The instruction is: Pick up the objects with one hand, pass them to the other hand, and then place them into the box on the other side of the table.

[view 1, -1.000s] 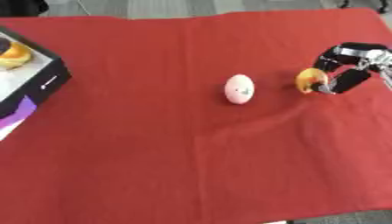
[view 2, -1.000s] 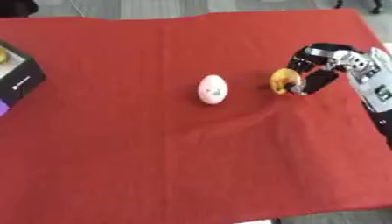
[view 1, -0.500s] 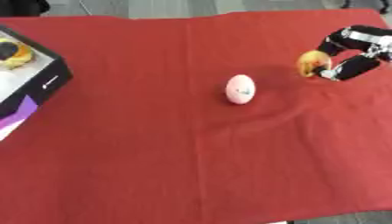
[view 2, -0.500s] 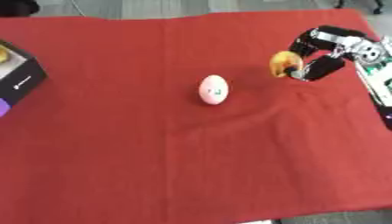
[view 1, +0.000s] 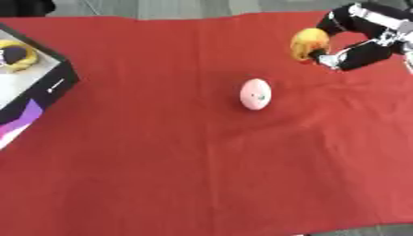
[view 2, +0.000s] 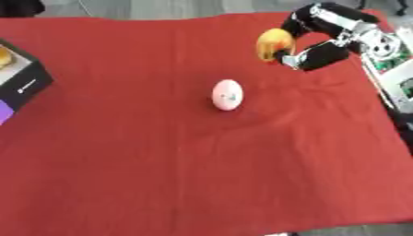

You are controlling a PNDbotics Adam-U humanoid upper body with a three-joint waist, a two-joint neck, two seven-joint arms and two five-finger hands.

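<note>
Right hand [view 2: 316, 44] lifts higher, leftward | fingers curled around yellow object [view 2: 274, 43] | pink egg [view 2: 227, 94] rests mid-tabletop [view 2: 202, 166] | box [view 1: 36, 80] far left

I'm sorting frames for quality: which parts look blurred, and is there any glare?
Left eye view: right hand and its yellow object are smeared; pink egg-shaped object soft-edged. Right eye view: same softness; red cloth evenly lit, no glare, faint crease shadows.

Red cloth [view 1: 161, 161], pale pink egg [view 1: 256, 94], yellow-orange object [view 1: 308, 42], black-and-purple box [view 1: 40, 94].
</note>
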